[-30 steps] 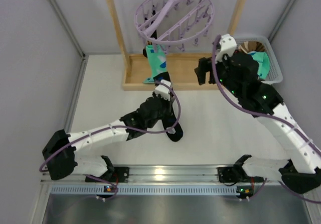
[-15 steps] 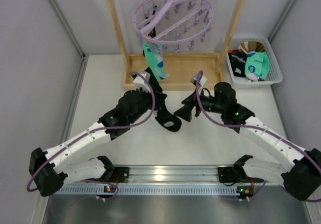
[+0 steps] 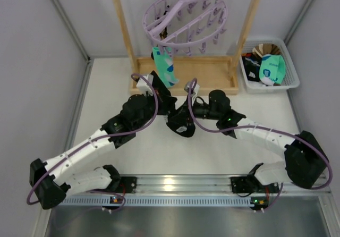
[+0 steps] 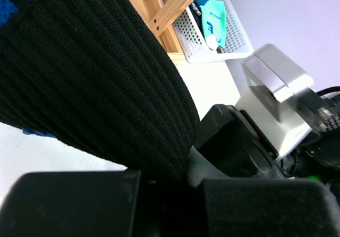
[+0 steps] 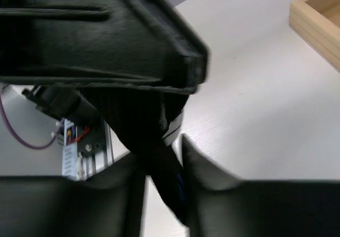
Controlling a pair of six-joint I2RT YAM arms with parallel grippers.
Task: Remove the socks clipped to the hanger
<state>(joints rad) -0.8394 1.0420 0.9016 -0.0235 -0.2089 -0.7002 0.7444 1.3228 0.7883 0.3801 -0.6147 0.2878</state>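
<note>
The lilac hanger (image 3: 185,19) hangs from the wooden stand, and a mint-turquoise sock (image 3: 163,66) dangles from one of its pegs. Below it, above the table, a black sock (image 3: 181,125) hangs between both grippers. My left gripper (image 3: 169,111) is shut on the sock's ribbed upper part (image 4: 79,77), with the jaws (image 4: 175,181) pinching the fabric. My right gripper (image 3: 184,115) has come in from the right, and its fingers (image 5: 163,162) press on either side of the sock's lower part (image 5: 159,152). The two grippers almost touch.
A white basket (image 3: 289,61) at the back right holds a mint sock and brown-and-white cloth items. The wooden stand's base tray (image 3: 207,80) lies just behind the grippers, with uprights at either side. Grey walls stand close to the left and right.
My right arm swung from the basket to the table's middle, reached the black sock and closed on it. My left arm lifted the sock toward the stand; the mint sock hangs free.
</note>
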